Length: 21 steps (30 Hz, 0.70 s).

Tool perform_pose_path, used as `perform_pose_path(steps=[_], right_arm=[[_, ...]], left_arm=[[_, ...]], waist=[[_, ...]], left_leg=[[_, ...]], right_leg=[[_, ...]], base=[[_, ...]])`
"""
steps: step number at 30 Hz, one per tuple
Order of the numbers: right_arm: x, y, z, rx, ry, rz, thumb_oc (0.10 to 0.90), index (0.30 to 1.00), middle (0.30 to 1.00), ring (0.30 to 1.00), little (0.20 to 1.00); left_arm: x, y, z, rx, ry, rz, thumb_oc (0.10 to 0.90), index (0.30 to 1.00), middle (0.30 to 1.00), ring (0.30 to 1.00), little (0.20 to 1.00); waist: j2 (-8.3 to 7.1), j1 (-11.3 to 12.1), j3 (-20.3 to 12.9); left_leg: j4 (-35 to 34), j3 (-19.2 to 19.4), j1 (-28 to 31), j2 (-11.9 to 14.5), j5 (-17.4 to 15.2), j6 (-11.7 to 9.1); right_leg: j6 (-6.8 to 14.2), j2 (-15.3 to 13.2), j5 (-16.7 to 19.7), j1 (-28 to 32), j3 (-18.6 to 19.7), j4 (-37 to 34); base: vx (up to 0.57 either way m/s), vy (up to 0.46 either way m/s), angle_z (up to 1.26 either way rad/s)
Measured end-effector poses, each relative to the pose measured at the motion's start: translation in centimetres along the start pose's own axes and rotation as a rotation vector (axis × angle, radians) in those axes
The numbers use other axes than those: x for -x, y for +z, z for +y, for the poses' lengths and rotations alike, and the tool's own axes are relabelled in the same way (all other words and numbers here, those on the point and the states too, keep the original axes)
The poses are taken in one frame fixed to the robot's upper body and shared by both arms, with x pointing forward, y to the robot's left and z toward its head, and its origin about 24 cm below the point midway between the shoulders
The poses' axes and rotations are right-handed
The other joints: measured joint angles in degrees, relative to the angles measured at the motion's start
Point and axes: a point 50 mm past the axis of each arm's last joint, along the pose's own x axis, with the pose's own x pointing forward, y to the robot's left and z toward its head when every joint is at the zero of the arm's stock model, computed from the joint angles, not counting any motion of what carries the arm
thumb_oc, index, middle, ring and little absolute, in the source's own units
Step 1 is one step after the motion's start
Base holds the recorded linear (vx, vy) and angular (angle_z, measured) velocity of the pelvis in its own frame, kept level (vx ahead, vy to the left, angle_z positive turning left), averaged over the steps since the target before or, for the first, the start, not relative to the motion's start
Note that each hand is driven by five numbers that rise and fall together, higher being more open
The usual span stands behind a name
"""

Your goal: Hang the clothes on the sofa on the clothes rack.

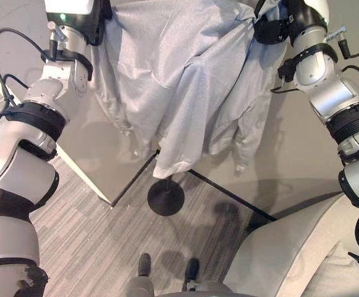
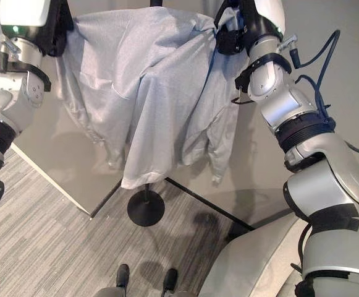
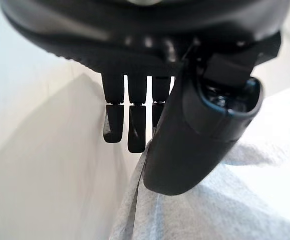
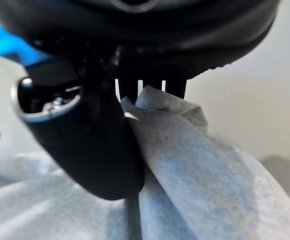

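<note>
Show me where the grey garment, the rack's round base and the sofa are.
grey garment (image 1: 185, 93): left eye view, middle of the hanging cloth.
rack's round base (image 1: 165, 198): left eye view, centre of the black disc on the floor.
sofa (image 1: 290, 253): left eye view, its pale cushion.

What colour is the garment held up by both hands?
Light grey garment, plain; clearest in the left eye view.

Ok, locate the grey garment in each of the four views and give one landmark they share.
Left eye view: grey garment hangs top centre.
Right eye view: top centre, left of the right hand.
Left wrist view: under the left hand.
Right wrist view: pinched by the thumb.
Shared landmark, eye views: round black rack base.
</note>
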Motion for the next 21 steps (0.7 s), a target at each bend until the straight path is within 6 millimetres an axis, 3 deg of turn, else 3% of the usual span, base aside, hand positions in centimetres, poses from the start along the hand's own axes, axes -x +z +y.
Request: perform_pose_path(steps=[6, 8, 9, 12, 14, 15, 16, 17, 18, 19, 21], right_arm=[[4.5, -2.3, 4.3, -0.196, 0.056, 0.05, 0.4, 0.3, 0.3, 0.3, 0.3], [6.7, -3.6, 7.4, -0.253, 0.12, 0.12, 0.4, 0.3, 0.3, 0.3, 0.3], [9.0, -4.2, 9.2, -0.368, 0.113, 0.178, 0.4, 0.3, 0.3, 0.3, 0.3], [13.1, -4.9, 11.3, -0.5, 0.123, 0.25, 0.4, 0.3, 0.3, 0.3, 0.3], [14.0, -4.7, 12.5, -0.548, 0.137, 0.277, 0.4, 0.3, 0.3, 0.3, 0.3], [14.1, -4.7, 12.5, -0.547, 0.136, 0.278, 0.472, 0.408, 0.408, 0.408, 0.408], [14.0, -4.8, 12.4, -0.549, 0.132, 0.28, 0.8, 0.9, 0.9, 0.9, 0.9], [13.9, -4.8, 12.3, -0.565, 0.127, 0.284, 0.8, 0.9, 0.9, 0.9, 0.9], [13.8, -4.8, 12.1, -0.572, 0.118, 0.284, 0.8, 0.9, 0.9, 0.9, 0.9], [13.7, -4.8, 12.0, -0.569, 0.115, 0.28, 0.8, 0.9, 0.9, 0.9, 0.9], [13.3, -4.9, 11.4, -0.569, 0.098, 0.277, 0.8, 0.9, 0.9, 0.9, 0.9]], left_arm=[[5.3, -1.1, -5.2, 0.132, -0.138, 0.071, 0.4, 0.3, 0.3, 0.3, 0.3], [7.8, -0.3, -8.0, 0.193, -0.224, 0.092, 0.4, 0.3, 0.3, 0.3, 0.3], [9.7, 0.0, -9.1, 0.286, -0.241, 0.135, 0.4, 0.3, 0.3, 0.3, 0.3], [12.7, 0.3, -10.1, 0.407, -0.253, 0.193, 0.4, 0.3, 0.3, 0.3, 0.3], [13.0, 0.6, -10.3, 0.446, -0.262, 0.209, 0.4, 0.3, 0.3, 0.3, 0.3], [13.0, 0.5, -10.3, 0.445, -0.262, 0.21, 0.4, 0.3, 0.3, 0.3, 0.3], [13.0, 0.4, -10.3, 0.444, -0.262, 0.215, 0.4, 0.3, 0.3, 0.3, 0.3], [13.0, 0.4, -10.3, 0.446, -0.263, 0.219, 0.42, 0.331, 0.331, 0.331, 0.331], [13.0, 0.4, -10.3, 0.45, -0.263, 0.222, 0.579, 0.568, 0.568, 0.568, 0.568], [13.0, 0.3, -10.3, 0.45, -0.262, 0.224, 0.8, 0.9, 0.9, 0.9, 0.9], [13.0, 0.3, -10.3, 0.482, -0.26, 0.242, 0.8, 0.9, 0.9, 0.9, 0.9]], waist=[[0.01, -0.2, 0.0], [0.11, -0.2, 0.1], [0.26, -0.3, 0.2], [0.77, 0.0, 0.4], [1.84, 0.1, 1.0], [2.15, 0.1, 1.0], [2.51, 0.2, 1.0], [2.59, 0.1, 0.9], [2.69, 0.1, 0.9], [2.72, 0.1, 0.9], [2.75, 0.0, 0.9]], left_leg=[[0.0, 0.9, 0.8, 0.1, 0.0, 0.0], [0.0, 0.9, 1.0, 0.1, 0.0, 0.0], [-0.1, 0.9, 1.1, 0.2, -0.2, -0.1], [-0.1, 0.9, 1.4, 0.3, -0.4, 0.1], [-0.1, 1.0, 2.1, 0.3, -0.6, 0.5], [-0.1, 1.0, 2.1, 0.3, -0.6, 0.5], [-0.1, 1.0, 2.1, 0.3, -0.6, 0.5], [-0.1, 1.0, 2.2, 0.3, -0.5, 0.6], [-0.1, 1.0, 2.2, 0.4, -0.5, 0.6], [-0.1, 1.0, 2.2, 0.4, -0.4, 0.7], [-0.1, 1.0, 2.3, 0.3, -0.4, 0.8]], right_leg=[[0.0, 0.2, 0.0, 0.6, 0.6, -0.1], [0.0, 0.2, 0.0, 0.7, 0.8, -0.2], [0.1, 0.3, -0.1, 0.8, 0.9, -0.2], [0.4, 0.2, 0.0, 1.0, 1.0, -0.2], [0.6, 0.2, 0.1, 1.7, 1.0, -0.2], [0.6, 0.2, 0.1, 1.7, 1.0, -0.2], [0.6, 0.2, 0.2, 1.7, 1.0, -0.2], [0.6, 0.2, 0.2, 1.8, 1.0, -0.2], [0.5, 0.2, 0.2, 1.8, 0.9, -0.2], [0.4, 0.3, 0.3, 1.8, 0.9, -0.2], [0.4, 0.2, 0.3, 1.9, 0.9, -0.2]], base=[[0.02, 0.04, -0.06], [0.0, 0.0, 0.0], [0.0, 0.0, 0.0], [0.03, 0.018, -0.01], [0.02, 0.0, -0.01], [0.03, -0.004, -0.02], [0.03, -0.004, 0.0], [0.0, 0.0, 0.0], [0.0, 0.0, 0.0], [0.05, -0.001, 0.0], [0.04, -0.002, 0.0]])
